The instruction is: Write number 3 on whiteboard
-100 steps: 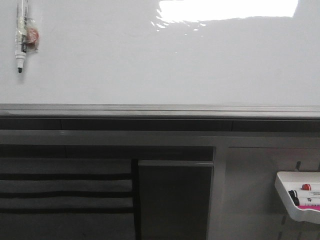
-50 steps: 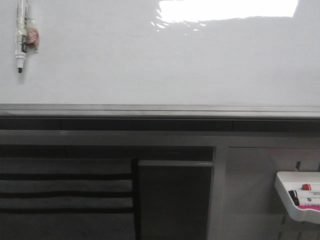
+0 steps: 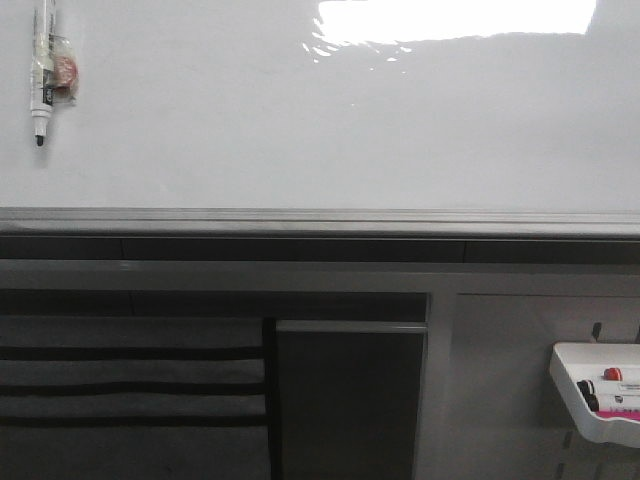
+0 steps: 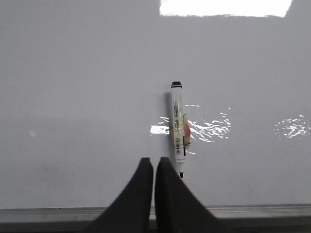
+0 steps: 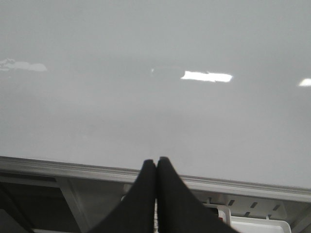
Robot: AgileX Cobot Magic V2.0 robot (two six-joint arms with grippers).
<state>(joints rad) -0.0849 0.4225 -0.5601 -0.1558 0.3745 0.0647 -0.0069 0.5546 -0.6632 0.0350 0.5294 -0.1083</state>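
Left gripper [image 4: 153, 162]: black fingers pressed together, clenched on nothing, poised before board's lower edge. Right gripper [image 5: 156, 162]: black fingers likewise pressed together, grasping nothing, above grey edge strip. Small white plastic tray [image 3: 570, 385] of markers mounted low at right, below board. Large glossy white whiteboard [image 3: 330, 130] with grey metal edge strip fills upper front view, bright glare at top. Slim white marker with black tip [image 3: 41, 75] hung vertically, tip down, at board's upper left, just beside left gripper's fingertips in wrist view. Board surface blank; no digit visible.
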